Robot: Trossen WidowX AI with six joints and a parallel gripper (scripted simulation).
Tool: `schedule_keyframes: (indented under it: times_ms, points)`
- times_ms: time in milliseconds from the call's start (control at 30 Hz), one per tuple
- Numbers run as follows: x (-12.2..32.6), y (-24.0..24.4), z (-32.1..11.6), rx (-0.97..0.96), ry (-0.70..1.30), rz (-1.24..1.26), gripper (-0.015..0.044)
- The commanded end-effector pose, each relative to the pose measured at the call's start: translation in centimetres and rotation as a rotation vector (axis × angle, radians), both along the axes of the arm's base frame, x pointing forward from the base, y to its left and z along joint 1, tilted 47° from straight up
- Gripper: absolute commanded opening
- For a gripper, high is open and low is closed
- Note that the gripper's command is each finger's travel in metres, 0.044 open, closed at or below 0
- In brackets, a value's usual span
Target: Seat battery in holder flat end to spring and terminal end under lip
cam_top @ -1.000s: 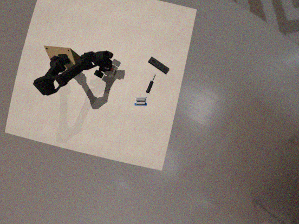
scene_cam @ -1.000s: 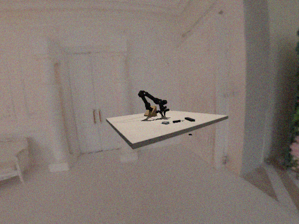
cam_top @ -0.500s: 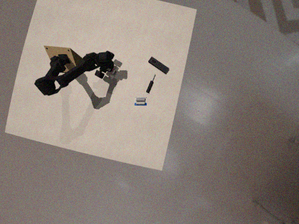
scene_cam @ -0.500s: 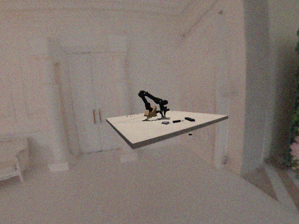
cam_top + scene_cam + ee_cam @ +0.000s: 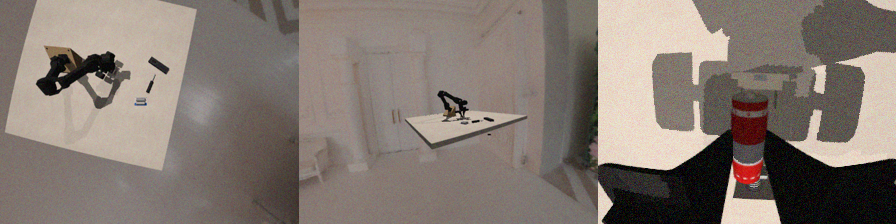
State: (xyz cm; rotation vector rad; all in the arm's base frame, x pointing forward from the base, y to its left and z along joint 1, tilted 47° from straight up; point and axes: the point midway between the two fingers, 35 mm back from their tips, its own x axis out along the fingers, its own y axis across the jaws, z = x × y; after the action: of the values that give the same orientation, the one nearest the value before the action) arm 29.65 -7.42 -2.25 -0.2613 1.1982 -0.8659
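Note:
The battery (image 5: 750,127), red with a grey band, is held lengthwise between the fingers of my gripper (image 5: 747,135) (image 5: 462,116), which is shut on it. In the wrist view its nubbed terminal end points up the picture and its bright red end is nearest me. The holder (image 5: 743,192) lies below, mostly hidden by the battery, fingers and shadow. Its pale lip end (image 5: 774,81) shows beyond the terminal end, and its coiled spring (image 5: 754,185) shows just past the red end. The battery appears above the holder; the exact gap and tilt cannot be told. The top view hides both under the arm.
A blue-edged box with two grey cylinders (image 5: 141,101) (image 5: 464,123), a black screwdriver (image 5: 150,86) (image 5: 475,121) and a black remote-like bar (image 5: 158,65) (image 5: 488,119) lie on the table's right side in the top view. A wooden block (image 5: 58,50) (image 5: 452,111) stands by the arm's base.

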Motion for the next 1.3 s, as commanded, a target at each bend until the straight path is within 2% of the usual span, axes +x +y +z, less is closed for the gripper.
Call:
schedule_keyframes:
  times_ms: [0, 1267]
  points:
    - [-0.66, -0.31, -0.44, 0.023, 0.044, -0.033, 0.0073]
    - [-0.55, -0.81, 0.01, 0.141, 0.147, -0.138, 0.0073]
